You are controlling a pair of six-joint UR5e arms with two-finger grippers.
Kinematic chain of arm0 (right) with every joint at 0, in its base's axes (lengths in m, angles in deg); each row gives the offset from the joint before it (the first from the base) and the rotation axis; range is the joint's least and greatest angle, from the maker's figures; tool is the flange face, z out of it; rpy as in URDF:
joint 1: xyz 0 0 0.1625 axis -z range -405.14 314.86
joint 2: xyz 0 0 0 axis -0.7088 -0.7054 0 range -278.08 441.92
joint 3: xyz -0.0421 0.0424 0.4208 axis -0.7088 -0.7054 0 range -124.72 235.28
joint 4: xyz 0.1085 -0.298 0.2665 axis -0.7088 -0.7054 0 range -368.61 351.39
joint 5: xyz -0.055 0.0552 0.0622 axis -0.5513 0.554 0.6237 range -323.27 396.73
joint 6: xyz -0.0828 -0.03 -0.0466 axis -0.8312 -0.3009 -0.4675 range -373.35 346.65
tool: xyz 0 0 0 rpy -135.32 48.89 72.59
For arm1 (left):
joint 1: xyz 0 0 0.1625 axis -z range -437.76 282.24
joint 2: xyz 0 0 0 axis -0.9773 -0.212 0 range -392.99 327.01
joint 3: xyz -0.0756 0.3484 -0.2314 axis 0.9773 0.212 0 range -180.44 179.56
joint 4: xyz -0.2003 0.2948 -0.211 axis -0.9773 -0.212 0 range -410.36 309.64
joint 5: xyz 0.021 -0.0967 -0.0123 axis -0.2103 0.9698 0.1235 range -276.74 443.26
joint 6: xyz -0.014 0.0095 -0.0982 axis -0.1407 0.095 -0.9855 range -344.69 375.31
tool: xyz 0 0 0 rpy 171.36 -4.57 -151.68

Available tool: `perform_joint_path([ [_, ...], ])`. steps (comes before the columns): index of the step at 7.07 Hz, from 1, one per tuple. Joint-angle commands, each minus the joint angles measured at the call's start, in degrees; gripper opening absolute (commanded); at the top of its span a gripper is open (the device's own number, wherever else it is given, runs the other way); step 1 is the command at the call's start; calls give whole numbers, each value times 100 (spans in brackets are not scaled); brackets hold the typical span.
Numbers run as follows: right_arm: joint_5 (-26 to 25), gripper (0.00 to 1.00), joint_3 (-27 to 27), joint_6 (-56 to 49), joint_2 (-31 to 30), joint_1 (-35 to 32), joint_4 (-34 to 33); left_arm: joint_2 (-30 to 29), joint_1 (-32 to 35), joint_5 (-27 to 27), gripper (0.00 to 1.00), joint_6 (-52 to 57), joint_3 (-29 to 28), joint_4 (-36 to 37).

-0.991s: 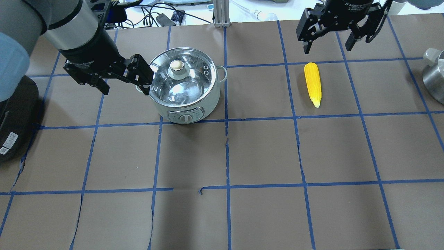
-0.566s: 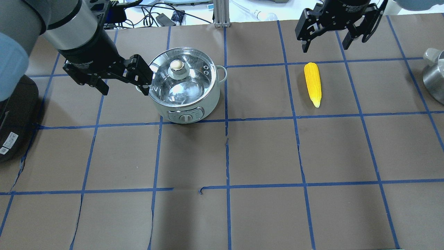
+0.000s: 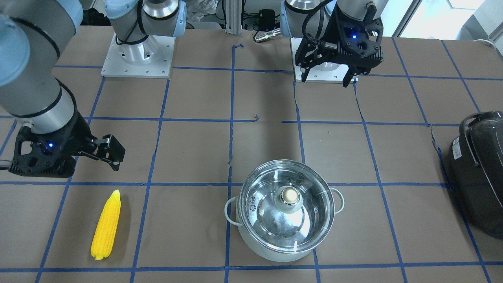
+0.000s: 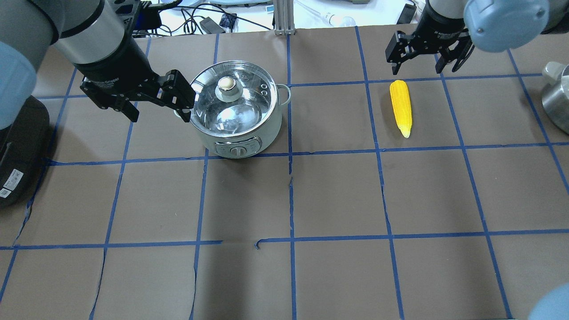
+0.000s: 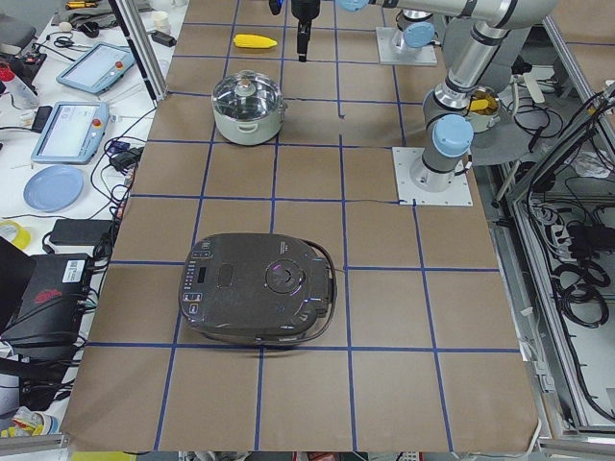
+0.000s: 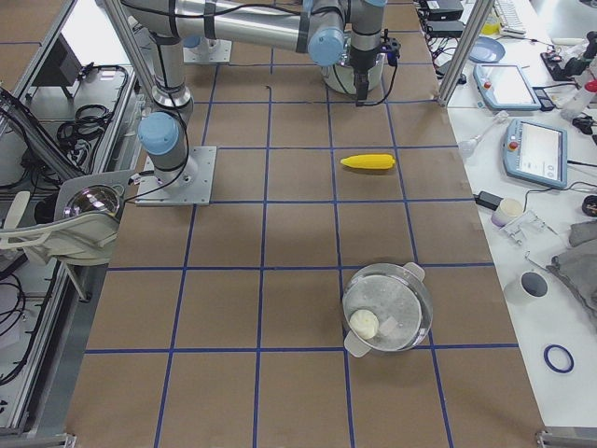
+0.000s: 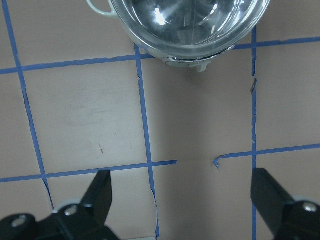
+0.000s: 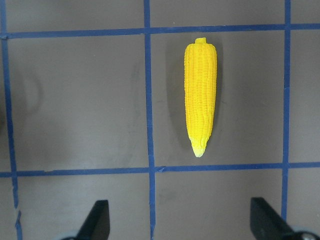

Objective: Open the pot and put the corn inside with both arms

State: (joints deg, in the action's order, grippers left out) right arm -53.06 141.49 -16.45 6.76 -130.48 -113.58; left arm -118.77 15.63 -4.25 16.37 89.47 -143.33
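The pot (image 4: 238,111) stands on the table with its glass lid and cream knob (image 4: 226,86) on; it also shows in the front view (image 3: 286,210) and at the top of the left wrist view (image 7: 190,25). My left gripper (image 4: 160,113) (image 3: 326,76) is open and empty, high above the table on the robot's side of the pot. The yellow corn (image 4: 400,108) lies flat to the right, but to the left in the front view (image 3: 106,225). My right gripper (image 4: 418,69) is open and empty above the table near the corn, which shows between its fingers in the right wrist view (image 8: 200,97).
A large black appliance (image 4: 18,151) sits at the table's left end (image 3: 477,173). A metal pot (image 4: 555,98) stands at the right edge. Cables and devices lie beyond the far edge. Brown paper with blue tape lines covers the table.
My right gripper has shifted and now looks smaller in the overhead view, and the right arm's blue joint has come into view. My left gripper, the pot and the corn have not moved.
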Motion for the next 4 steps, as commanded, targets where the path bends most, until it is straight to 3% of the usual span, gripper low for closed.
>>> perform_joint_path([
  [1, 6, 100, 440, -156, 481, 193, -1142, 0, 47, -2, 100, 0, 0, -2],
  [4, 15, 100, 397, -367, 1369, 334, -2024, -44, 65, 6, 100, -9, 9, 6],
])
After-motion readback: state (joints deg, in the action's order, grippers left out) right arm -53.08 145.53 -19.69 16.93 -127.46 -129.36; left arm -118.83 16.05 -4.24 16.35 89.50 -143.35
